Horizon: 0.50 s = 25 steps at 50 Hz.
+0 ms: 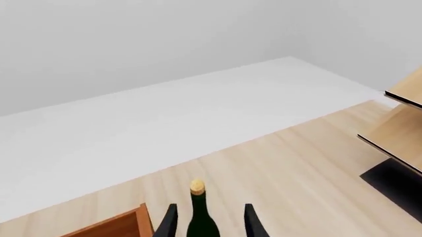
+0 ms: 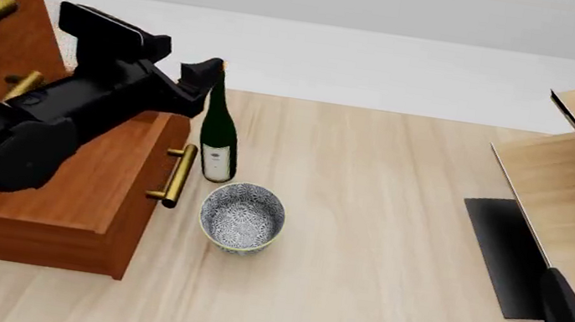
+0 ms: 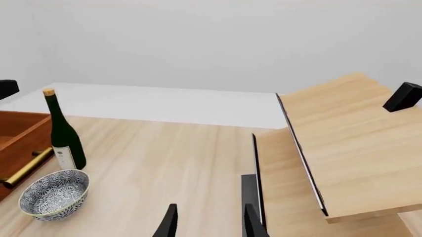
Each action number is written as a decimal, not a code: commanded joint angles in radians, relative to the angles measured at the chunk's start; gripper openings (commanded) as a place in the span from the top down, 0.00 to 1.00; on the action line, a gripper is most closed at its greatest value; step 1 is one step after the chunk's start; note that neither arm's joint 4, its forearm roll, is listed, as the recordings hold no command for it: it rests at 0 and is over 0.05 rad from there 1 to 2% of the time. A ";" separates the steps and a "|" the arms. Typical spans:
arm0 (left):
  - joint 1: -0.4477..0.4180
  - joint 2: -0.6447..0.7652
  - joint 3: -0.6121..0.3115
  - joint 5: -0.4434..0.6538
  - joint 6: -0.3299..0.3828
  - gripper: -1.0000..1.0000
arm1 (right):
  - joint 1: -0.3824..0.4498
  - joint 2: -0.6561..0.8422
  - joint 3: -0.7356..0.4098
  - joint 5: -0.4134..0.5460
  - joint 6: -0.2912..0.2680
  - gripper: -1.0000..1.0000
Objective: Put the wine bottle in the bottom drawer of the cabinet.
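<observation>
Between my spread left fingers (image 1: pixel 252 220) the wine bottle (image 2: pixel 217 136) stands upright on the table (image 2: pixel 388 251), just beside the pulled-out bottom drawer (image 2: pixel 57 196), with the patterned bowl (image 2: pixel 242 217) close in front; my right gripper (image 3: pixel 209 223) hangs open, well apart.

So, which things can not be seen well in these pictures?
- Inside of the bottom drawer: front view, left arm covers most of it.
- Wine bottle body: left wrist view, cut off at the edge.
- Left pincer grip: contact not visible.
- Right pincer: front view, cut off.
</observation>
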 commanded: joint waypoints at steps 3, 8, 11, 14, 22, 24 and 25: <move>0.006 0.058 -0.018 -0.025 0.006 0.00 | 0.001 0.001 0.000 0.005 0.001 0.00; 0.016 0.077 -0.021 -0.038 0.003 0.00 | 0.001 -0.002 0.000 0.010 0.001 0.00; 0.016 0.087 -0.021 -0.045 0.005 0.00 | 0.001 0.000 0.000 0.010 0.001 0.00; 0.017 0.102 -0.023 -0.054 -0.006 0.00 | 0.003 0.002 0.000 0.009 0.002 0.00; 0.023 0.134 -0.037 -0.068 -0.020 0.00 | 0.005 0.011 0.000 0.003 0.003 0.00; 0.020 0.140 -0.039 -0.069 -0.019 0.00 | 0.005 0.016 0.000 0.000 0.004 0.00; 0.021 0.144 -0.042 -0.069 -0.022 0.00 | 0.005 0.023 -0.001 -0.006 0.004 0.00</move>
